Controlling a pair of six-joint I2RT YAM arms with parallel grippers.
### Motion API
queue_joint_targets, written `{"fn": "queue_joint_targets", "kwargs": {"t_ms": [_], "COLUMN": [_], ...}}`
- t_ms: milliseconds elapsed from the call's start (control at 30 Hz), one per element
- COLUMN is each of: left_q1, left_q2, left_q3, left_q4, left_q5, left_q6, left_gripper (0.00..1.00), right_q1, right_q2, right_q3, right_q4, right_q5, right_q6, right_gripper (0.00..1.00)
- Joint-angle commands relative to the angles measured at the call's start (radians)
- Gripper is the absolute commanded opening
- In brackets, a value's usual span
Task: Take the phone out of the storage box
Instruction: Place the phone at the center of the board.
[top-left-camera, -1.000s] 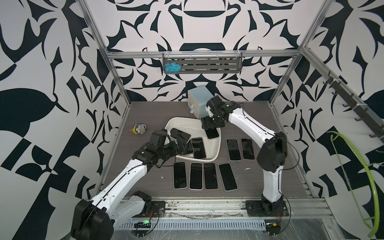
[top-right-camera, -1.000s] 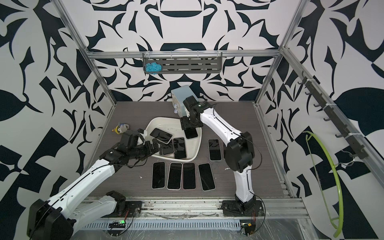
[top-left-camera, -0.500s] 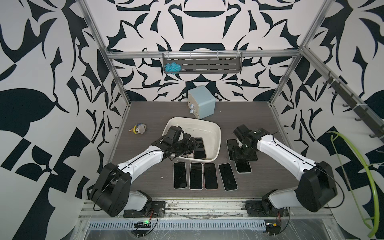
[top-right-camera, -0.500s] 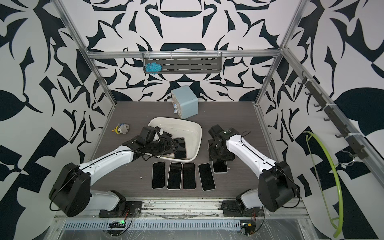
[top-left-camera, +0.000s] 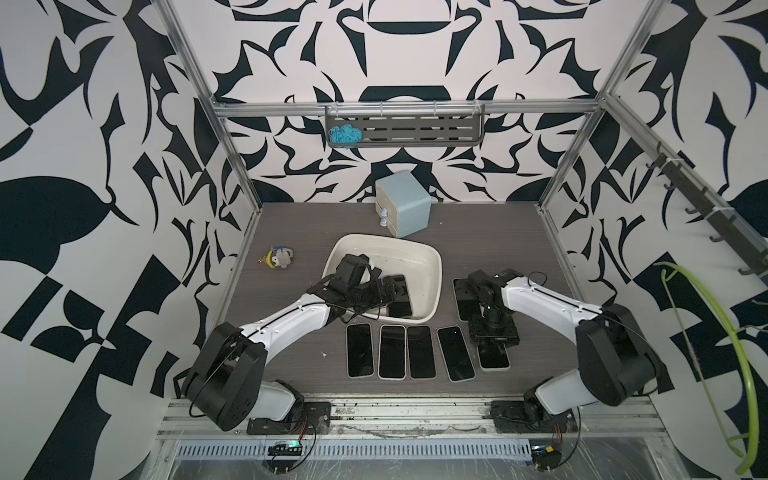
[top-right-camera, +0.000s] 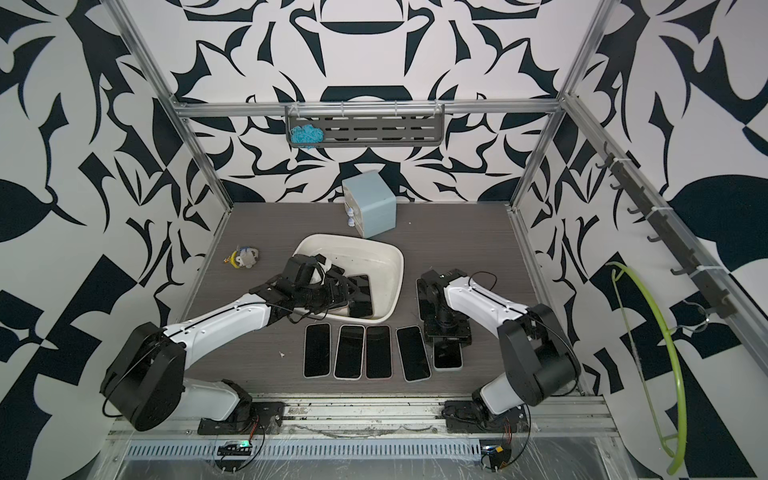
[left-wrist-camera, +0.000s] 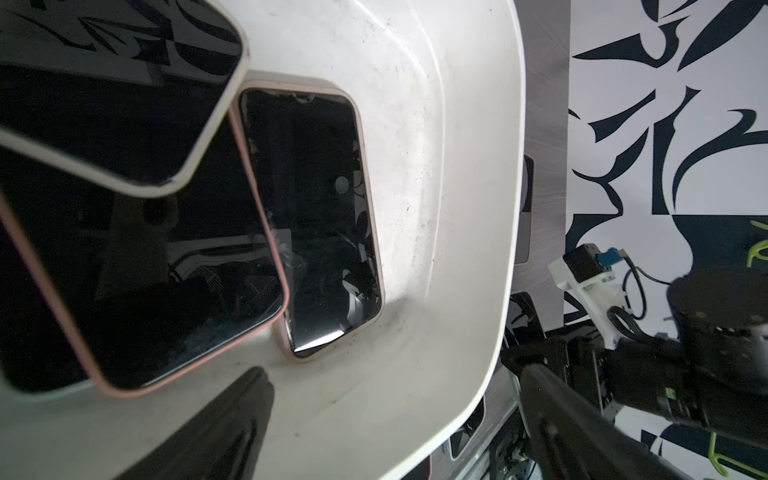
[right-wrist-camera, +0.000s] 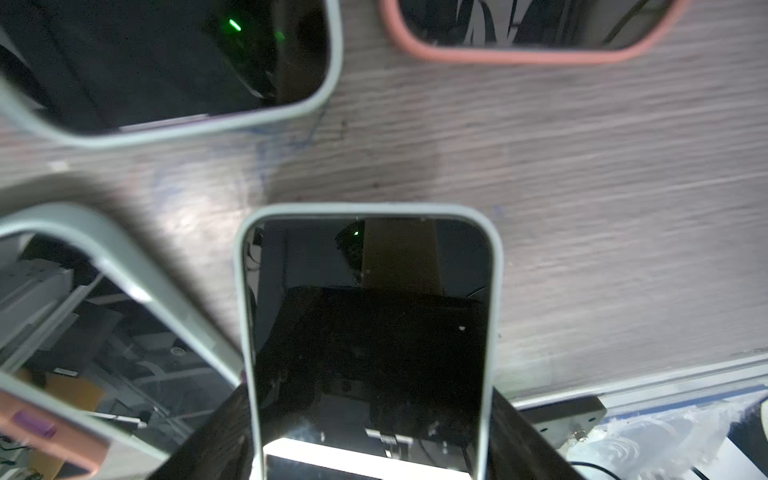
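The storage box (top-left-camera: 386, 239) (top-right-camera: 353, 237) is a shallow white tub in the middle of the table. Dark-screened phones lie in it: a pale-cased one (left-wrist-camera: 316, 224), a pink-cased one (left-wrist-camera: 166, 270) partly over it, and a white-cased one (left-wrist-camera: 104, 83) on top. My left gripper (top-left-camera: 392, 291) (top-right-camera: 353, 291) (left-wrist-camera: 395, 436) reaches into the box over them, open and holding nothing. My right gripper (top-left-camera: 492, 345) (top-right-camera: 448, 343) (right-wrist-camera: 370, 436) is shut on the long edges of a grey-cased phone (right-wrist-camera: 370, 332) (top-left-camera: 493, 357), low over the table to the right of the box.
Several phones (top-left-camera: 405, 351) lie in a row in front of the box, and more phones (top-left-camera: 463, 299) lie at its right under my right arm. A light-blue drawer unit (top-left-camera: 403, 208) stands behind the box. A small toy (top-left-camera: 279, 258) lies at the left.
My right gripper has carried a phone from over the box out to the right end of the front row. My left gripper has moved from the box's left rim further inside.
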Motion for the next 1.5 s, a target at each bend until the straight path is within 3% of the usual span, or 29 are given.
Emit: {"fn": "queue_joint_targets", "kwargs": {"t_ms": [0,333,600,800,1000,1100,1200,1467], "left_q1": [-0.003,-0.001,0.001,0.003,0.005,0.014,0.051,0.151], "left_q2": [-0.057,-0.175,-0.243,-0.253,-0.253,-0.273,-0.323,-0.504], "left_q3": [-0.027,-0.039,-0.039,-0.014,0.020,0.032,0.027,-0.010], "left_q4": [-0.005,-0.108,-0.194,-0.237,-0.269,-0.296,-0.324,-0.471], "left_q5": [-0.025,-0.095,-0.135,-0.139,-0.146,-0.159,-0.170,-0.203], "left_q6": [-0.002,0.030,0.035,0.042,0.057,0.058,0.029,-0.047], "left_gripper": [1.00,1.00,1.00,1.00,1.00,1.00,1.00,1.00], "right_q1": [0.013,0.089,0.213,0.207,0.204,0.205,0.207,0.274], "right_q2": [0.025,0.175,0.256,0.195,0.029,-0.052,-0.060,0.294], "right_q3": [0.009,0.015,0.121,0.096,0.107,0.186,0.307,0.723], "right_q4": [-0.001,0.103,0.151,0.147,0.096,0.078,0.115,0.175], "right_q5": [-0.007,-0.046,-0.116,-0.095,-0.057,-0.027,-0.086,-0.219], "right_q6": [0.000,-0.017,0.048,0.061,0.080,0.058,-0.010,-0.290], "right_gripper": [0.73,0.74,0.85,0.98,0.99,0.99,0.99,0.99]}}
